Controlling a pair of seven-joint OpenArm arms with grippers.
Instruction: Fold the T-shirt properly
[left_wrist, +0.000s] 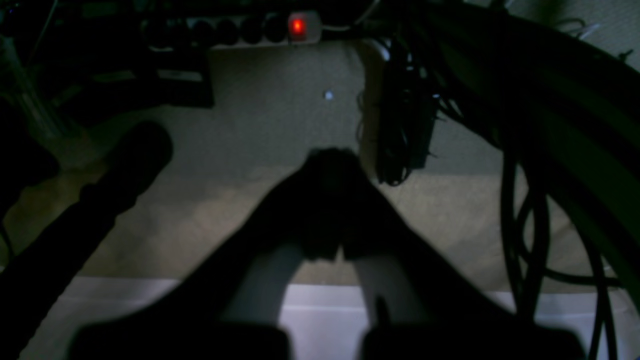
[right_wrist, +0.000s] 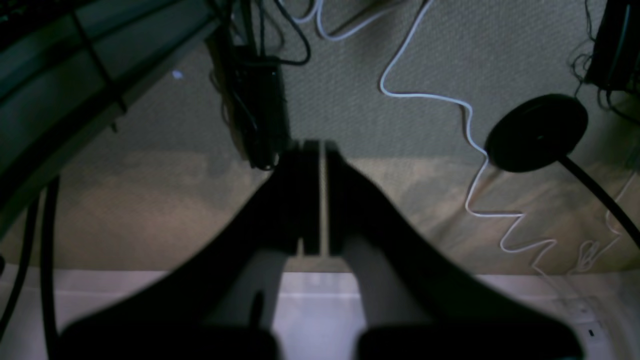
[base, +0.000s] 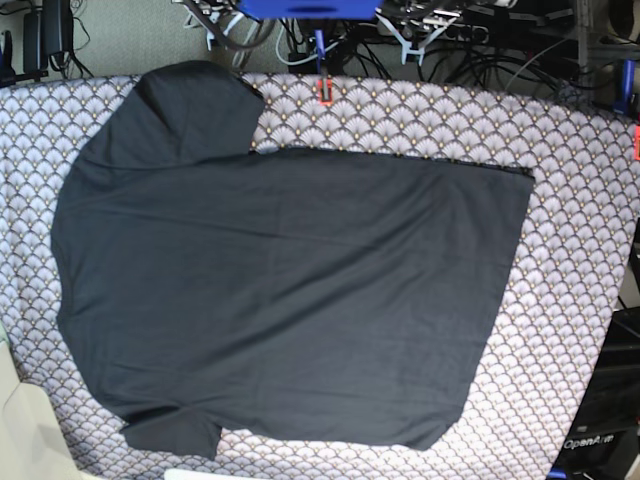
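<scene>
Shirt (base: 290, 300) lay flat, unfolded, well away from both closed, empty grippers, left (left_wrist: 330, 210) and right (right_wrist: 312, 200), parked off-table.

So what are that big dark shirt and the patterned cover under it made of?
The T-shirt looks like soft knit cloth, cotton perhaps: matte charcoal, no sheen, with shallow creases and limp edges. The tablecloth seems a thin woven or printed fabric, purple-grey with a repeating fan pattern, lying flat; whether it is cloth or coated sheet the picture leaves open.
</scene>
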